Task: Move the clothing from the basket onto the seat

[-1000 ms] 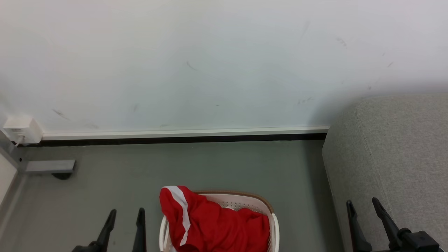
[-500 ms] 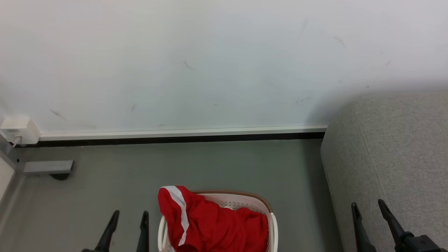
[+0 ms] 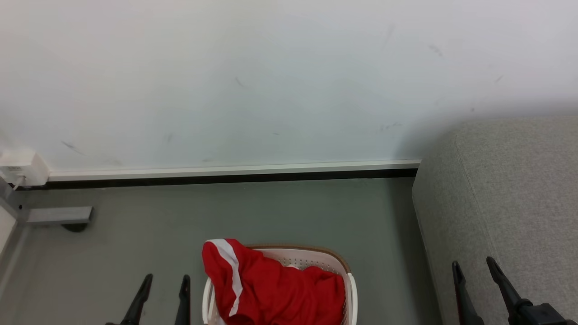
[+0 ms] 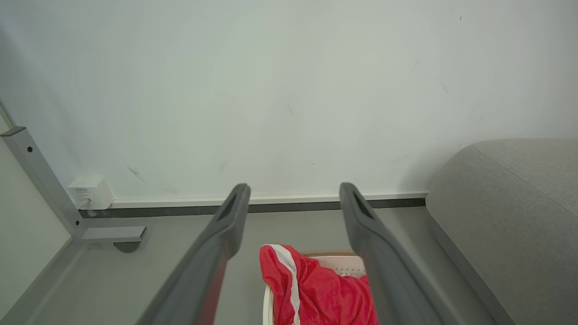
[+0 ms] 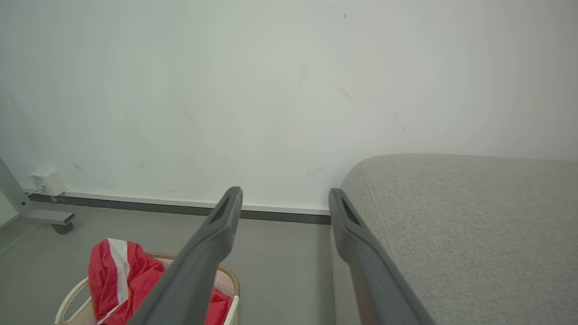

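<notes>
As clothing [image 3: 280, 298] stays in basket [image 3: 311, 249], all fingers [image 3: 141, 295] remain spread

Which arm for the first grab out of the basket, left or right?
Left, probably. The left claw stands open right beside the basket, near the clothing draped over its rim. The right claw, also open, sits across by the seat, farther off.

Left pincer [image 3: 166, 276], right pincer [image 3: 472, 261]: both spread wide.

One basket [image 3: 351, 289], one seat [image 3: 519, 189], one heap of red clothing [image 3: 280, 289], two hands (left hand [image 3: 166, 277], right hand [image 3: 473, 262]).
</notes>
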